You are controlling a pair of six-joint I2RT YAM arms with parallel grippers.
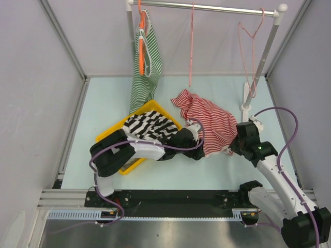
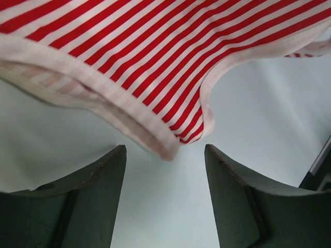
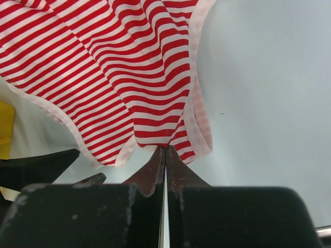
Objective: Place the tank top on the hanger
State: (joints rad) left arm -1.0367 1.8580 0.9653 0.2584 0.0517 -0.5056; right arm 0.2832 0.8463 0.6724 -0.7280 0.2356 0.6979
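Note:
The tank top (image 1: 209, 120), with fine red and white stripes and pale trim, lies bunched on the table between the two arms. My right gripper (image 1: 234, 146) is shut on its trimmed edge (image 3: 165, 132); the jaws (image 3: 165, 149) are pressed together on the cloth. My left gripper (image 1: 198, 153) is open and empty at the top's near-left edge. A fold of pale trim (image 2: 155, 137) hangs just beyond its fingertips (image 2: 165, 155), touching neither. A thin pink wire hanger (image 1: 252, 32) hangs on the rail at the right.
A second pink wire piece (image 1: 191, 46) hangs mid-rail, seen edge-on. An orange hanger (image 1: 142, 41) carries a green-and-white striped top (image 1: 146, 72). A yellow tray (image 1: 155, 108) holds a black-and-white striped garment (image 1: 147, 125). The rack's post (image 1: 258, 67) stands at the back right.

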